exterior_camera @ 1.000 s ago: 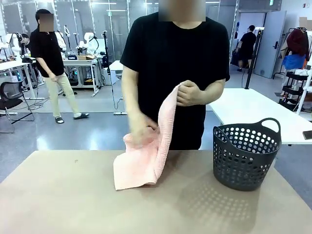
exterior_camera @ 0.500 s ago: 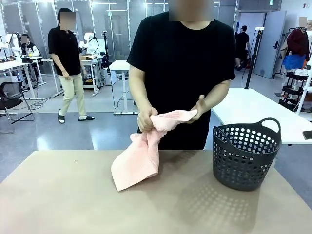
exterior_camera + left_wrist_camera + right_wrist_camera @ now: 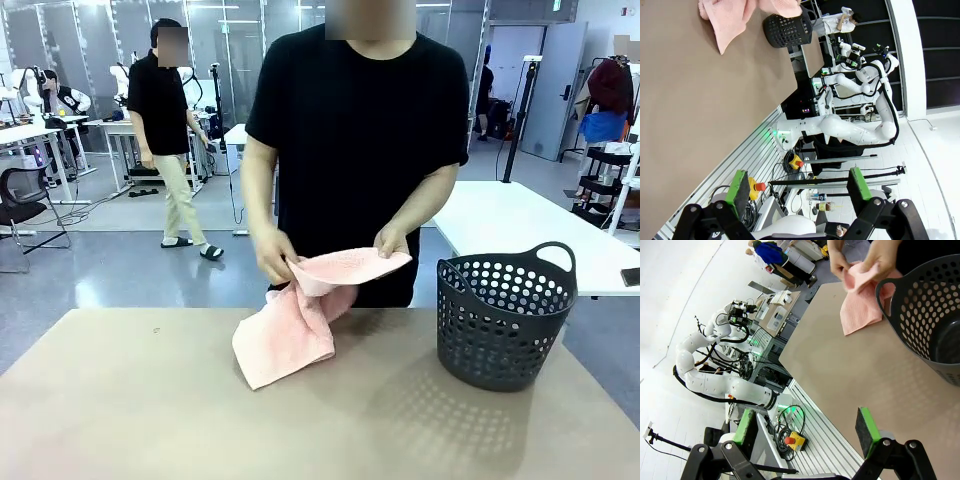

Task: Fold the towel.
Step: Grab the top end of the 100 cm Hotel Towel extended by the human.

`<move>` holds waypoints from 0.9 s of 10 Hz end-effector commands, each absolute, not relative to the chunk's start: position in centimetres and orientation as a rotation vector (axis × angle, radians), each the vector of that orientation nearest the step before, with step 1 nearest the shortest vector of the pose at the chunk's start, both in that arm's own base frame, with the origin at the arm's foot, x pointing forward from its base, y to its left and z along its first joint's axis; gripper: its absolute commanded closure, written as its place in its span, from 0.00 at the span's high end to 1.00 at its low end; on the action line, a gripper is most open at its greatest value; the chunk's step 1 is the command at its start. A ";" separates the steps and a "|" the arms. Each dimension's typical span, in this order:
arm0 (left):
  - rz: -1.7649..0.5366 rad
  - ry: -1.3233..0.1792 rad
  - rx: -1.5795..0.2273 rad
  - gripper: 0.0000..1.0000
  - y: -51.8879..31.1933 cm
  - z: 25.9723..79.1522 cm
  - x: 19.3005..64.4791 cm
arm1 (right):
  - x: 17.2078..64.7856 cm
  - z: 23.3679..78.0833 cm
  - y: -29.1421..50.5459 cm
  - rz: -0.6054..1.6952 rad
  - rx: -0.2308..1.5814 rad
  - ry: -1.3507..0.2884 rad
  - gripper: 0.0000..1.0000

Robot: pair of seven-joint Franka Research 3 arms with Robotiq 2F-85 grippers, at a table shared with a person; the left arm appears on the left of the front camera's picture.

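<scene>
While partly on table [image 3: 120, 400], towel [image 3: 288, 340] in hands [image 3: 272, 257]

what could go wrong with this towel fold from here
1. The towel is bunched: one end sags crumpled onto the table while the person's hands hold the other end up, so the fold may come out crooked.
2. The basket stands close by; a swung corner might catch its rim.
3. The left gripper and right gripper are open and far from the towel; reaching in now could meet the hands.
</scene>
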State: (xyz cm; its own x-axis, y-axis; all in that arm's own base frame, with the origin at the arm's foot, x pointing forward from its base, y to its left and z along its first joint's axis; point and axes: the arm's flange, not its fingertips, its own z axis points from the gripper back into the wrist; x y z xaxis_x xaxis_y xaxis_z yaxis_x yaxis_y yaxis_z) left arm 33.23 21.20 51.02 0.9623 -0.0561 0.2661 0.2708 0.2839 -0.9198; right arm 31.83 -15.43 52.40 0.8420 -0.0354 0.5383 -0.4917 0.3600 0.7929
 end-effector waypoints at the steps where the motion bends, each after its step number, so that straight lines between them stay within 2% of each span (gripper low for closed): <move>1: -0.231 -0.194 -1.273 1.00 21.3 51.0 33.2 | 31.9 52.5 -15.4 0.314 1.187 -0.527 1.00; 9: -0.231 -0.194 -1.273 1.00 21.3 51.0 33.2 | 31.9 52.5 -15.4 0.314 1.187 -0.527 1.00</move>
State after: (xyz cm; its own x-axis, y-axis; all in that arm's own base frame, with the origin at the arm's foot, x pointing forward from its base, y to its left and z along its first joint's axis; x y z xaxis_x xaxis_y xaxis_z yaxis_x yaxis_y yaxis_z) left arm 33.23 21.20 51.02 0.9623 -0.0560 0.2660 0.2708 0.2839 -0.9198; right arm 31.83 -15.43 52.40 0.8420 -0.0354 0.5383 -0.4917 0.3600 0.7929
